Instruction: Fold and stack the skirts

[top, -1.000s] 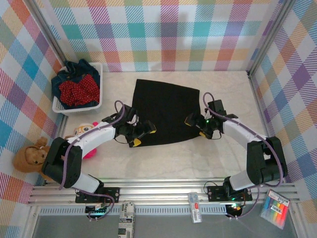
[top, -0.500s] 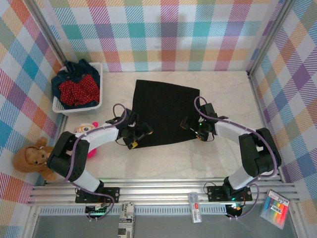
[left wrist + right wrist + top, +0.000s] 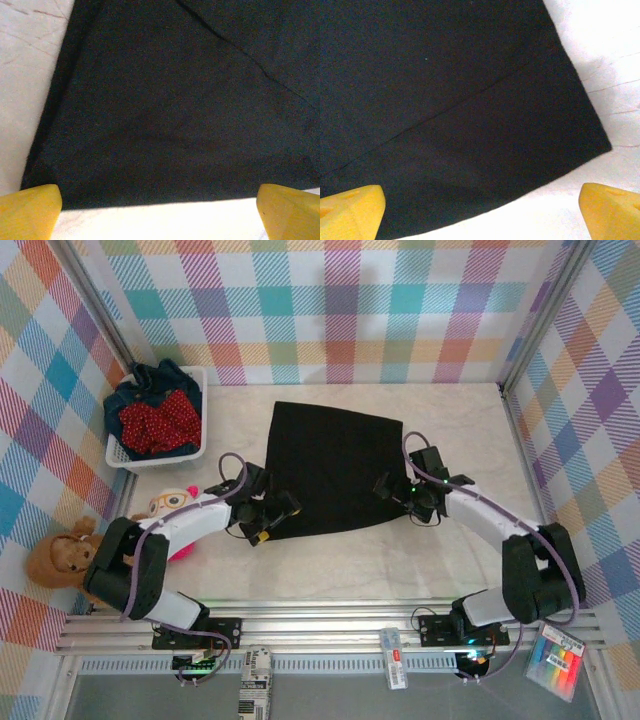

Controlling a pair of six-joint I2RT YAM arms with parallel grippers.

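Hovering left tool and right tool, both released and empty, over the near corners of the black skirt, stretching away toward the far edge of the bench.

Bare table is lying open to the right of the black skirt and along its near edge, so my left gripper and right gripper are getting clear passage there. On the left, the pink plush toy is crowding just beside my left arm, and the white basket is blocking the far-left corner.
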